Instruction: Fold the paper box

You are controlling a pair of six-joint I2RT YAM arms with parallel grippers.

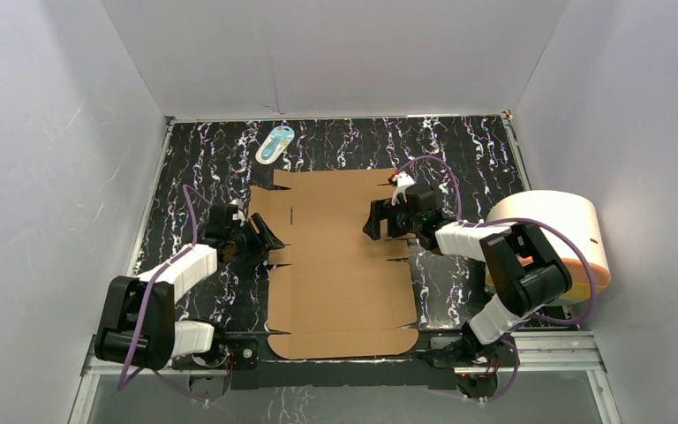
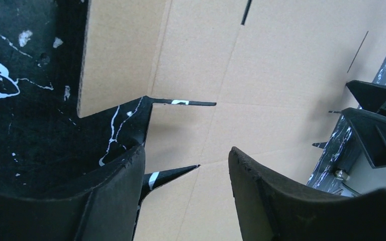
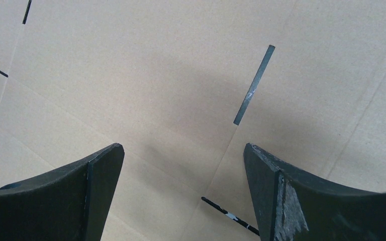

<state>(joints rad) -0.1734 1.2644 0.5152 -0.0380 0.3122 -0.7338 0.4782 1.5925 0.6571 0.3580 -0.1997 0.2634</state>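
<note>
The paper box (image 1: 340, 265) is a flat brown cardboard sheet with flaps, slits and creases, lying in the middle of the black marbled table (image 1: 459, 150). My left gripper (image 1: 269, 235) is open at the sheet's left edge, by its notched flaps. In the left wrist view the gripper (image 2: 187, 153) hovers over the cardboard (image 2: 261, 70) and its cut slits. My right gripper (image 1: 377, 221) is open over the sheet's right part. In the right wrist view the gripper (image 3: 183, 148) is above the cardboard (image 3: 156, 75), with nothing between the jaws.
A small white-and-blue oval item (image 1: 274, 143) lies at the back of the table. A cream cylinder with an orange base (image 1: 554, 237) lies on its side at the right, behind my right arm. White walls enclose the table on three sides.
</note>
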